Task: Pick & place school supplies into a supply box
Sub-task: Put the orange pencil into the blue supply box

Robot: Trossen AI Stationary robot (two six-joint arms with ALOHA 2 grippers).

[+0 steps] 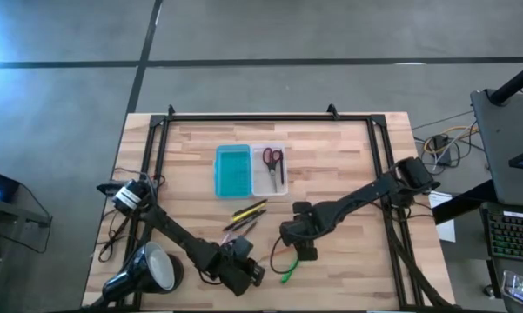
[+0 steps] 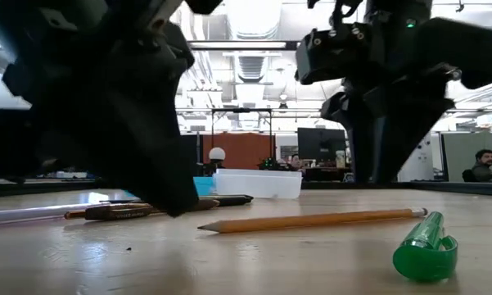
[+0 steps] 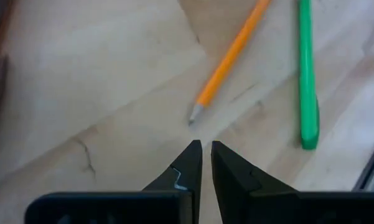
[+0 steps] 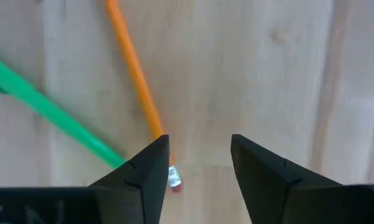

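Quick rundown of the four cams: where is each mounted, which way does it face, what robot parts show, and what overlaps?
High: overhead, facing straight down; both arms, supply box.
Low: table height, facing level into the room; both arms loom above.
Left wrist: on the left arm, facing the table; left end effector nearly shut.
Right wrist: on the right arm, facing the table; right end effector open.
Shared: yellow pencil and green marker appear in both wrist views.

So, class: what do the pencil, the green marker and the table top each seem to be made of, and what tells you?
Pencil: likely painted wood, with a bare shaved tip, plus a metal band and eraser.
Green marker: probably plastic, with an even, glossy colour.
Table top: wood, showing pale joined strips with grain.
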